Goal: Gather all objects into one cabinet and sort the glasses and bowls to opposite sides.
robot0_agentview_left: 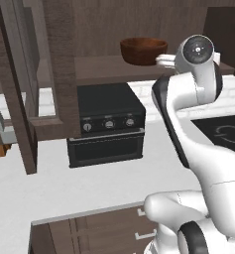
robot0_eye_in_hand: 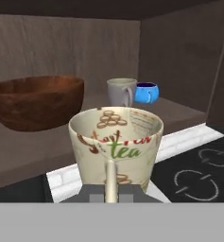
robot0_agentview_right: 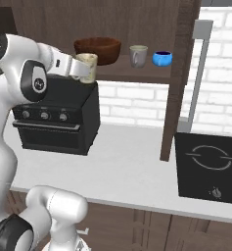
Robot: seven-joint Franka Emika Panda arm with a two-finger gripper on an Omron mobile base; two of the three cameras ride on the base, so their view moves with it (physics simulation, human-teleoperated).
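A: Cream printed ceramic mug (robot0_eye_in_hand: 116,146), lower centre of hand view: gripper (robot0_eye_in_hand: 111,191) pinched on its handle, short of the dark wood cabinet shelf (robot0_agentview_right: 137,72).

B: Placement step, I judge. Next: set it beside the grey-green mug (robot0_agentview_right: 138,55), away from the brown wooden bowl (robot0_agentview_right: 98,49).

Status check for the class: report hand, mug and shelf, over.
Hand shut on cream mug, at shelf edge. Brown bowl, grey-green mug, blue mug already shelved. Path clear.
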